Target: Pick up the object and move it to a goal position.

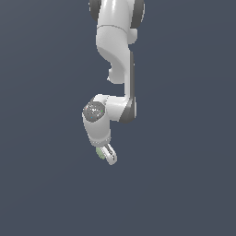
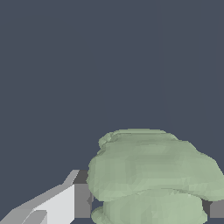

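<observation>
The arm (image 1: 120, 55) hangs down from the top of the exterior view with its wrist bent, and the pincer (image 1: 105, 155) points downward and toward that view's right. The blob (image 1: 99, 153), pale green and lumpy, sits at the pincer's tip, against the one finger (image 1: 110, 154) that shows plainly. In the wrist view the blob (image 2: 153, 175) fills the space between the two finger pads (image 2: 82, 200), one pad touching each flank, so the pincer is judged clenched on the blob. The surface (image 1: 184, 184) is an even dark slate with no shadow or mark to read height from; whether the blob is lifted clear of it cannot be told. No goal marker shows in either view, so how far the carry has to go is unknown. Risks, as judgements: the blob is irregular and bulges well past the pads, so contact likely falls on rounded lumps and not on flat faces; a quick swing or sudden stop of the arm could roll it out of the grip. The hold appears to sit near the pad tips, leaving little margin if the blob creeps. If it is low over the surface, a sideways move could scrape it and twist it loose. A steady, unhurried transfer with the grip held firm would answer these points.
</observation>
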